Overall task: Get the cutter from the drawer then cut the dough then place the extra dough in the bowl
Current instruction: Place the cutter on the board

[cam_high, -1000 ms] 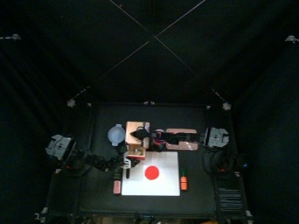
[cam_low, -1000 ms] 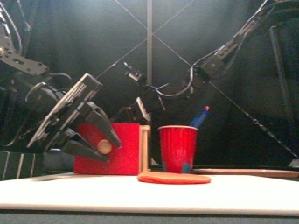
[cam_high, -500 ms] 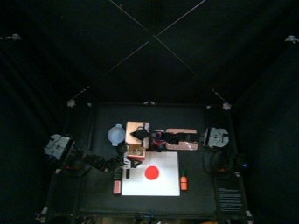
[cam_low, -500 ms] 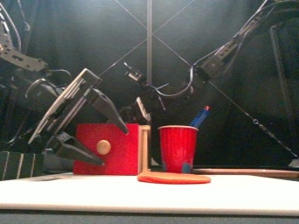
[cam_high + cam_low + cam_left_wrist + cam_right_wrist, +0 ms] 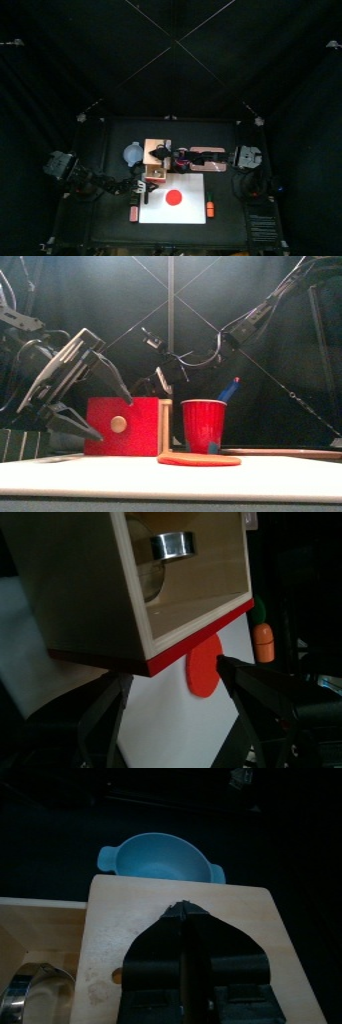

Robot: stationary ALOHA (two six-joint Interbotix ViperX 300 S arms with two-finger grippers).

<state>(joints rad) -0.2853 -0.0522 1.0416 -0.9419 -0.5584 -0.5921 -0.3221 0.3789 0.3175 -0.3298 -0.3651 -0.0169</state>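
Left pincer (image 5: 171,680) spread just left of the open drawer (image 5: 201,602), cutter (image 5: 174,545) lying inside; right pincer (image 5: 187,911) pressed together atop the box (image 5: 120,928); dough (image 5: 199,459) flat on the board (image 5: 191,208), nearer.

Left arm (image 5: 83,186): enters low from the left side. Left gripper (image 5: 114,419): tilted downward toward the middle, jaws spread wide apart. Right arm (image 5: 267,306): extends from the right past the middle. Right gripper (image 5: 185,916): jaws closed together.
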